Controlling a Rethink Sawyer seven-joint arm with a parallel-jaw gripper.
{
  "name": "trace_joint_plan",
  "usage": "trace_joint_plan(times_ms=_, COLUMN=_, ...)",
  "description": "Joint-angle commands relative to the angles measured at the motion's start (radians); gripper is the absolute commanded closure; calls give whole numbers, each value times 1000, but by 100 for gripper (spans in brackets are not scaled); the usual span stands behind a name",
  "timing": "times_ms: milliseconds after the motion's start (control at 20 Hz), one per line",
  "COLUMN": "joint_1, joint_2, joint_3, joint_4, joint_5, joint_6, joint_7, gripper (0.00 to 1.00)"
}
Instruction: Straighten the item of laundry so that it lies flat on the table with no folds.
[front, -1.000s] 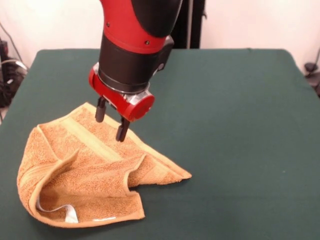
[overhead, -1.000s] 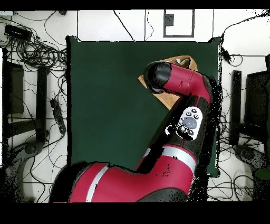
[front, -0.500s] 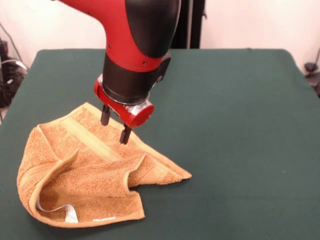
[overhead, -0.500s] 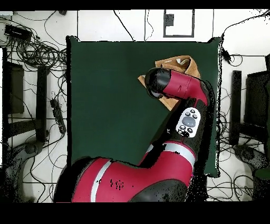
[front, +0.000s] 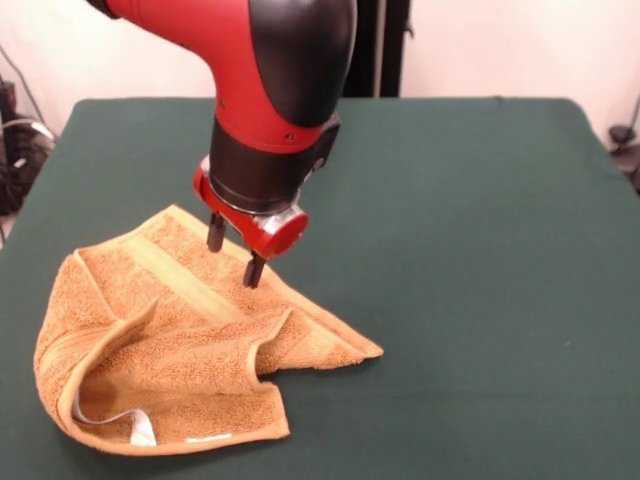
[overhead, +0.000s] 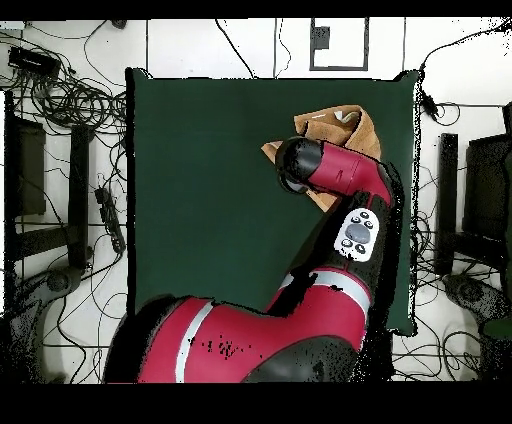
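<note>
Front view, nearest the camera: the towel (front: 170, 350) lies crumpled on the near left part of the table (front: 480, 250). Its front flap is doubled over, a curled hem stands up through the middle, and the white label (front: 143, 432) peeks out at the near edge. Behind the fold, a pale woven band runs diagonally toward the towel's far corner. Over that far edge hangs the gripper (front: 234, 253), its two dark fingers spread apart and holding nothing, tips just above or barely touching the cloth near the band. Compared with a second ago it has come lower and shifted slightly right along the edge, while the towel has not moved. That suggests it is settling in to pinch this far edge; no unfolding has begun. In the overhead view the arm covers most of the towel (overhead: 345, 128).
</note>
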Motion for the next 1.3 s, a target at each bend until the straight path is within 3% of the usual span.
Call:
trace_joint_plan(times_ms=50, joint_1=-4, joint_2=85, joint_3=169, joint_4=129, joint_5=-12, joint_6=-133, joint_7=96, gripper=0)
trace_joint_plan(times_ms=500, joint_1=-23, joint_2=106, joint_3=196, joint_4=151, joint_5=-18, joint_6=-307, joint_7=93, gripper=0)
trace_joint_plan(times_ms=1300, joint_1=-10, joint_2=101, joint_3=244, joint_4=273, joint_5=24, joint_6=-352, joint_7=171, gripper=0)
